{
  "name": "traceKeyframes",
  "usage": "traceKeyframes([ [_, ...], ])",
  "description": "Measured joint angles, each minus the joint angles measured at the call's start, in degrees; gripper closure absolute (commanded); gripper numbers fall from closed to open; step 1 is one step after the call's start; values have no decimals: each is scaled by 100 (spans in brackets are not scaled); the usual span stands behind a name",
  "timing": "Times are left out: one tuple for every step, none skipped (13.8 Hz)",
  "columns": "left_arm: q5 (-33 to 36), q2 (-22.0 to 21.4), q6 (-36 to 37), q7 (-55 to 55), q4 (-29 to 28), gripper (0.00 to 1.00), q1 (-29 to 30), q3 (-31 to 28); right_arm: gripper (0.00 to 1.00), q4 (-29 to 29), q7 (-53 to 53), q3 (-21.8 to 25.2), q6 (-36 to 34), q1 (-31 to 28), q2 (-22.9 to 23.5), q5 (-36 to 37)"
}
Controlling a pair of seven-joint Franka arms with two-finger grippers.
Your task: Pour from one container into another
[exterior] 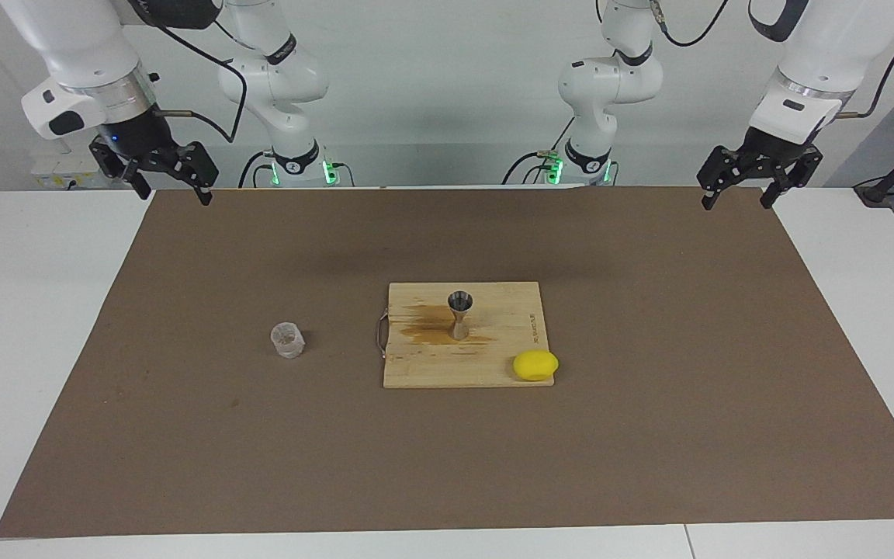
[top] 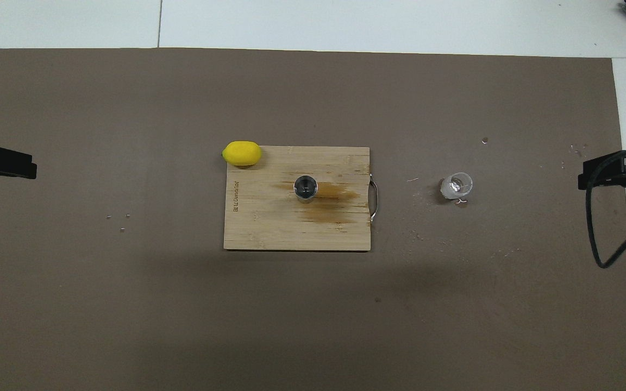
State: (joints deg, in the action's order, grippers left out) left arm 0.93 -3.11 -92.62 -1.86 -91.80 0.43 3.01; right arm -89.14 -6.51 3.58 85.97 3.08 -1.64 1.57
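Note:
The small clear plastic cup (exterior: 288, 340) (top: 457, 185) stands upright on the brown mat, toward the right arm's end of the table. The metal hourglass jigger (exterior: 459, 314) (top: 305, 188) stands upright on the wooden board (exterior: 493, 369) (top: 269, 228) at mid-table, well apart from the cup. My right gripper (exterior: 173, 190) (top: 606, 175) hangs open and empty over the mat's edge at the right arm's end, well apart from the cup. My left gripper (exterior: 735, 200) (top: 3, 163) waits open and empty over the mat's edge at the left arm's end.
A yellow lemon (exterior: 535, 365) (top: 242, 153) lies at the board's corner farthest from the robots, toward the left arm's end. A brown stain (top: 332, 198) marks the board beside the jigger. A wire handle (top: 374, 201) sticks out of the board toward the cup.

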Motion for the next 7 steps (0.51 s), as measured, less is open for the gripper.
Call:
traceKeyframes([
  [-1, 0, 0, 0, 0, 0, 0, 0, 0, -8, 0, -1, 0, 11, 0, 0],
  [-1, 0, 0, 0, 0, 0, 0, 0, 0, -14, 0, 4, 0, 10, 0, -1],
  [-1, 0, 0, 0, 0, 0, 0, 0, 0, -17, 0, 11, 0, 6, 0, -20],
  [-1, 0, -1, 0, 0, 0, 0, 0, 0, -19, 0, 23, -1, 0, 0, -74],
  [-2, 0, -1, 0, 0, 0, 0, 0, 0, -20, 0, 35, -2, -10, 0, -122],
  [-2, 0, -1, 0, 0, 0, 0, 0, 0, -24, 1, 43, -2, -20, 0, -130],
  [-2, 0, -1, 0, 0, 0, 0, 0, 0, -29, 1, 50, -2, -21, 0, -132],
])
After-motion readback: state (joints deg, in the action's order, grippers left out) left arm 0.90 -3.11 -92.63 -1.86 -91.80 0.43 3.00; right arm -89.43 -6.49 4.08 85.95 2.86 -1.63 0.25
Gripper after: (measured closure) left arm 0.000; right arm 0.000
